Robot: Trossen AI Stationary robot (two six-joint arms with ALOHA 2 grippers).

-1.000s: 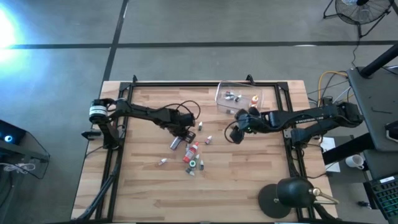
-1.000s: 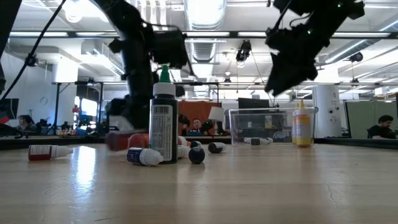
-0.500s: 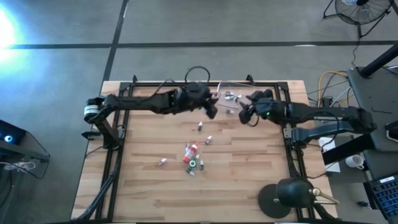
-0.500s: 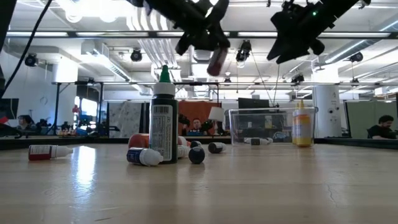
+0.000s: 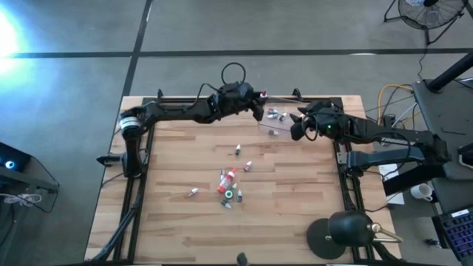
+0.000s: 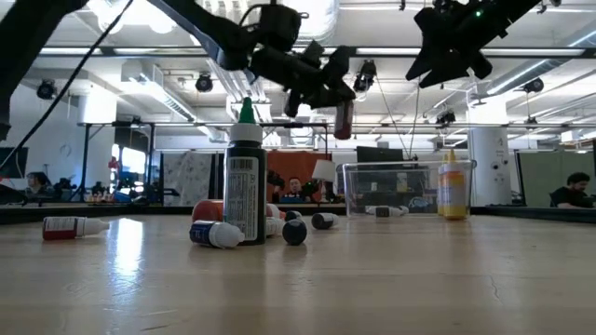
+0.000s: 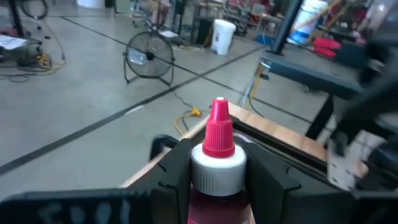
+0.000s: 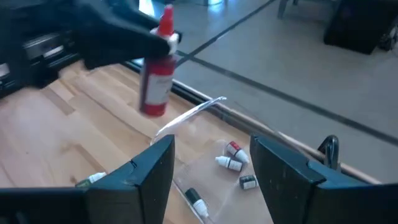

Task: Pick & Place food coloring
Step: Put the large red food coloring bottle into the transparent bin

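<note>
Food coloring bottle (image 5: 260, 96), red-capped and upright, hangs clamped in the left gripper (image 5: 256, 102) jaws at upper centre, just left of the clear box (image 5: 267, 125); right gripper (image 5: 297, 130) waits wide-jawed beside it.

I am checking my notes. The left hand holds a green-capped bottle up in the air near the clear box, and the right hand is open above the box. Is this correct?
Not quite: the bottle in the left hand has a red cap, not green, as the left wrist view shows. The rest stands: it hangs in the air near the clear box, and the right hand is open above the box.
</note>
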